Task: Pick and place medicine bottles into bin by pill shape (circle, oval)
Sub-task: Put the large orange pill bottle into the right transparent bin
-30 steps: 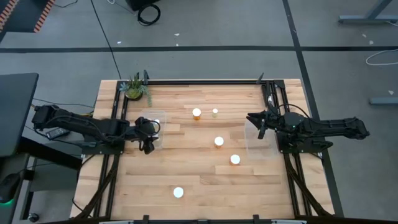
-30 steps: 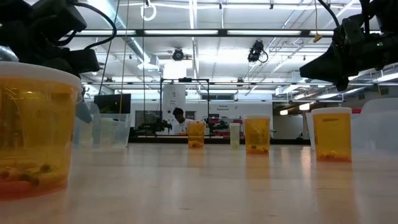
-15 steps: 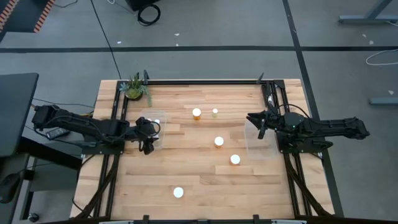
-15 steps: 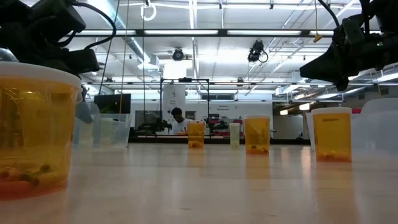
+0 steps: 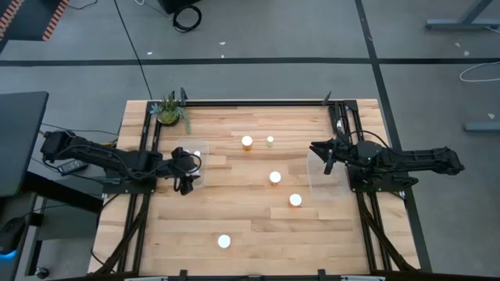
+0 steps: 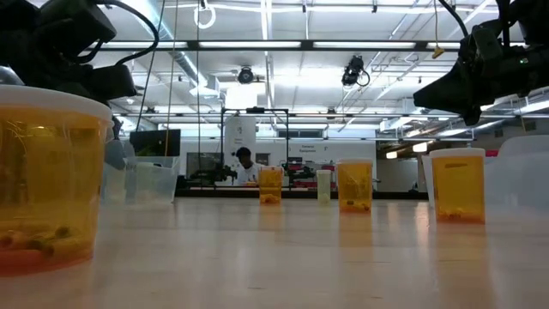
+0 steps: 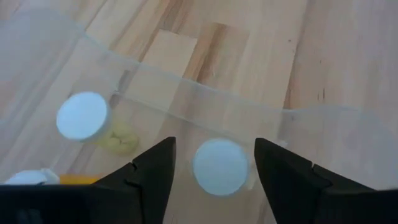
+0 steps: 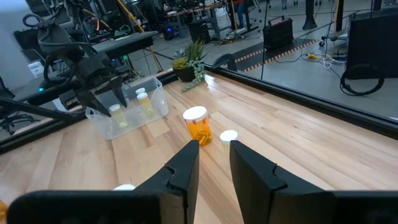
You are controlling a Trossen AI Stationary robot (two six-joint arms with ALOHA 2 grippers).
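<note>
- Your wooden table (image 5: 258, 226) carries everything; five medicine bottles stand loose on it and two clear bins sit near its left and right sides.
- The left bin (image 5: 192, 165) lies under your left arm; the left wrist view shows white-capped bottles (image 7: 81, 116) already inside its clear wall.
- The right bin (image 5: 328, 181) sits just beside your right arm's gripper.
- Your left gripper (image 5: 185, 165) hangs over the left bin with its fingers (image 7: 152, 177) spread wide and holding nothing; a white cap (image 7: 219, 167) shows between them, below, untouched.
- Your right gripper (image 5: 325, 153) hovers at the right bin's far edge, its fingers (image 8: 183, 168) only slightly apart and empty.
- The potted plant (image 5: 169, 110) stands at the table's far left corner.
- Of the loose bottles, one (image 5: 223, 241) stands alone near the front edge, well apart from the rest.
- Two more (image 5: 294, 200) and (image 5: 274, 177) stand mid-table, between the bins.
- Another (image 5: 247, 142) stands farther back.
- The smallest bottle (image 5: 269, 140) stands just beside it, pale rather than orange.
</note>
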